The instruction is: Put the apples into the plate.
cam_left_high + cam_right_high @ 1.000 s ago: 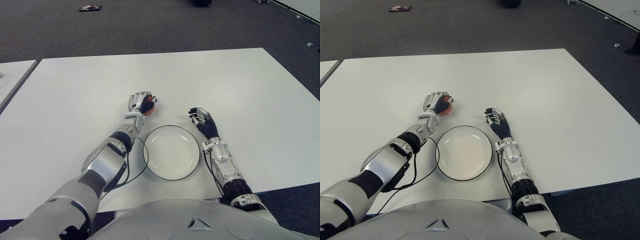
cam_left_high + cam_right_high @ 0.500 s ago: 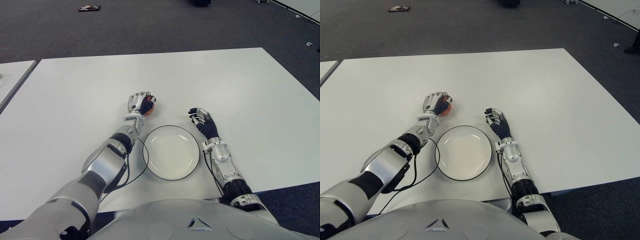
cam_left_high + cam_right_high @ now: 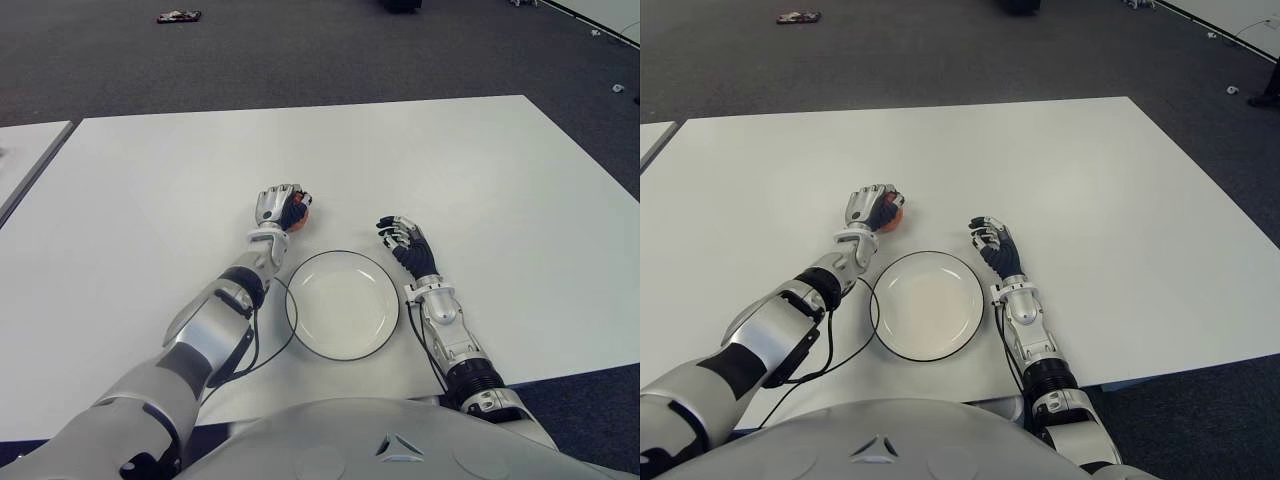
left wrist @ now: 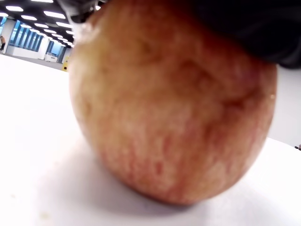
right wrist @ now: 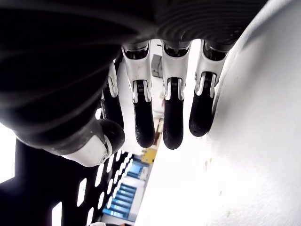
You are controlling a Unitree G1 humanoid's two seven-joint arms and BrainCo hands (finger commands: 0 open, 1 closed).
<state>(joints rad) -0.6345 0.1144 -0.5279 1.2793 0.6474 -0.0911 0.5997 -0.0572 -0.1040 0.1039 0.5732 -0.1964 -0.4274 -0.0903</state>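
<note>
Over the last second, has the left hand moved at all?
No. The left hand stays closed on the apple just beyond the plate's far-left rim, with the same gap to it.

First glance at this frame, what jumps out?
The left hand closed over a reddish apple that sits on the white table, just beyond the plate's far left rim. The white plate lies bare between the two arms. The right hand shows beside the plate's right rim, fingers relaxed, holding nothing.
</note>
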